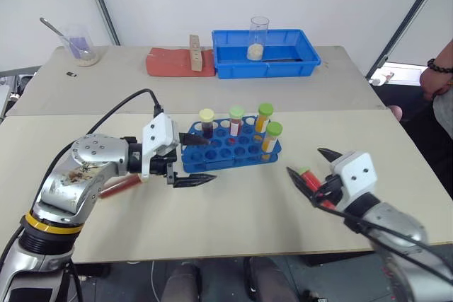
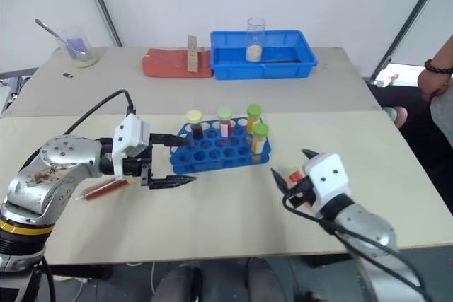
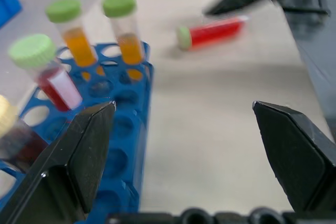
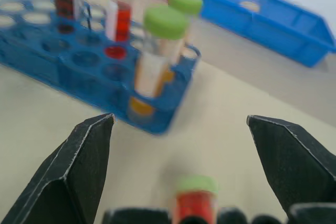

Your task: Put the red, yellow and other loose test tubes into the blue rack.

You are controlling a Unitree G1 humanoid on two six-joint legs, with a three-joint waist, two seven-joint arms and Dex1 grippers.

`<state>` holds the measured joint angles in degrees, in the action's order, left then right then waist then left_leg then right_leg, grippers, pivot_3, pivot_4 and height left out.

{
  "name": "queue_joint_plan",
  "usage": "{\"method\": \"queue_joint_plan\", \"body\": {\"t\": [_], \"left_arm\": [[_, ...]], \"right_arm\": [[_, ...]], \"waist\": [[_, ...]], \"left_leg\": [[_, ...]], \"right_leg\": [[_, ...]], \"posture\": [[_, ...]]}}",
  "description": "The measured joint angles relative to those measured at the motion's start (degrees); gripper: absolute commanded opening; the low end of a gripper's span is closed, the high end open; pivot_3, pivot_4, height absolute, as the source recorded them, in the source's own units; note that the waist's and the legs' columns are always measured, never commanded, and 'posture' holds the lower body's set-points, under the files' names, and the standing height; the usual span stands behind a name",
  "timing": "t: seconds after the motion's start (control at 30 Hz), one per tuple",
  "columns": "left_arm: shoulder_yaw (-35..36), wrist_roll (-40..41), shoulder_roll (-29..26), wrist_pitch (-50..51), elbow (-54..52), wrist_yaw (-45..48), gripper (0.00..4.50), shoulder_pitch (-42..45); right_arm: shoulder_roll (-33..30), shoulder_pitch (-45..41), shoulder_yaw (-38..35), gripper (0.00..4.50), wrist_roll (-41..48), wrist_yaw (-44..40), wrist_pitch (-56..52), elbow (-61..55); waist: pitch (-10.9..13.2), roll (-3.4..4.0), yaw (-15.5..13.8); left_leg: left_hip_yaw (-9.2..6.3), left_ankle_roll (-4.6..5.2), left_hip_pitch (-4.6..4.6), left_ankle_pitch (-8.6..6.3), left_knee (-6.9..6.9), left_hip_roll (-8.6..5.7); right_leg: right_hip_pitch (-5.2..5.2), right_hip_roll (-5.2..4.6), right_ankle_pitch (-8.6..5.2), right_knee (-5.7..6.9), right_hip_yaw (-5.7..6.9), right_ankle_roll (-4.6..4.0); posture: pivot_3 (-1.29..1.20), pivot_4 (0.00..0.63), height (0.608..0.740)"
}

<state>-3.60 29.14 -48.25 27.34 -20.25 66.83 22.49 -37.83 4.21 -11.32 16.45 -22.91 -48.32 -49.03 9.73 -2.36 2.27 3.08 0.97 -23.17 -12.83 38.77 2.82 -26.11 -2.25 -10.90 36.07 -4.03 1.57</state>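
The blue rack (image 1: 237, 152) stands mid-table and holds several capped tubes: a cream-capped dark one (image 1: 207, 124), a green-capped red one (image 1: 236, 122) and two green-capped yellow ones (image 1: 272, 138). My left gripper (image 1: 200, 160) is open at the rack's left end, one finger over its near corner. A loose dark red tube (image 1: 120, 187) lies on the table under my left forearm. A bright red tube with a green cap (image 3: 210, 31) lies flat on the table to the right of the rack. My right gripper (image 1: 313, 165) stands open just above it, not gripping it.
A larger blue tray (image 1: 265, 69) with a glass beaker (image 1: 258, 37) sits at the back. Beside it lies a red mat (image 1: 170, 63) with a wooden block. A beaker with a spoon (image 1: 81, 46) is at the far left. A person's arm (image 1: 439, 76) is at the right edge.
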Motion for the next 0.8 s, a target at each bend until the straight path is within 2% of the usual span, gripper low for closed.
{"method": "queue_joint_plan", "body": {"t": [0.1,0.23,0.37,0.57,0.7,0.8], "left_arm": [[-0.37,0.03,-0.56,-1.11,-1.8,2.08,4.5,-1.73],[-1.84,-0.17,-0.01,-1.55,-3.03,2.36,4.5,-3.04],[-2.56,-0.52,0.74,-1.87,-4.05,1.97,4.5,-3.79],[-2.64,-0.31,1.03,-1.86,-7.26,1.18,4.5,-6.01],[-2.67,0.41,1.31,-1.65,-9.58,0.48,4.5,-7.9],[-2.6,0.75,1.54,-1.13,-10.53,-0.23,4.5,-8.44]], "right_arm": [[-6.81,-5.26,-3.28,4.48,5.37,-3.07,-15.44,-0.45],[-11.72,-13.27,-0.89,4.48,10.29,-6.55,-27.99,4.26],[-13.0,-20.39,5.09,4.48,12.0,-8.49,-33.1,12.45],[-15.04,-30.89,15.9,4.48,11.79,-11.24,-33.61,25.1],[-15.61,-37.18,22.49,3.38,11.73,-14.46,-33.6,32.31],[-16.31,-39.9,26.19,2.33,11.77,-17.09,-33.59,35.62]], "waist": [[0.01,-0.03,-0.16],[0.02,-0.03,-0.16],[0.05,-0.09,-0.09],[0.06,-0.09,0.25],[0.06,-0.09,0.2],[0.06,-0.09,-0.01]], "left_leg": [[0.01,0.0,-0.05,0.0,-0.04,-0.03],[0.01,0.02,-0.13,-0.01,-0.05,-0.06],[0.0,0.03,-0.15,-0.01,-0.05,-0.07],[0.02,0.04,-0.17,-0.02,-0.05,-0.07],[-0.01,0.05,-0.17,-0.02,-0.05,-0.06],[-0.01,0.05,-0.2,-0.02,-0.04,-0.07]], "right_leg": [[0.0,-0.06,0.0,-0.08,0.02,-0.01],[-0.01,-0.07,0.0,-0.2,0.0,0.03],[-0.01,-0.06,0.01,-0.23,0.0,0.05],[-0.04,-0.06,0.03,-0.23,-0.02,0.09],[-0.04,-0.04,0.03,-0.21,0.0,0.09],[-0.04,-0.05,0.05,-0.23,-0.01,0.13]], "posture": [[0.0,0.15,0.74],[0.0,0.15,0.74],[0.0,0.15,0.74],[0.0,0.15,0.74],[0.0,0.15,0.74],[0.0,0.15,0.74]]}}
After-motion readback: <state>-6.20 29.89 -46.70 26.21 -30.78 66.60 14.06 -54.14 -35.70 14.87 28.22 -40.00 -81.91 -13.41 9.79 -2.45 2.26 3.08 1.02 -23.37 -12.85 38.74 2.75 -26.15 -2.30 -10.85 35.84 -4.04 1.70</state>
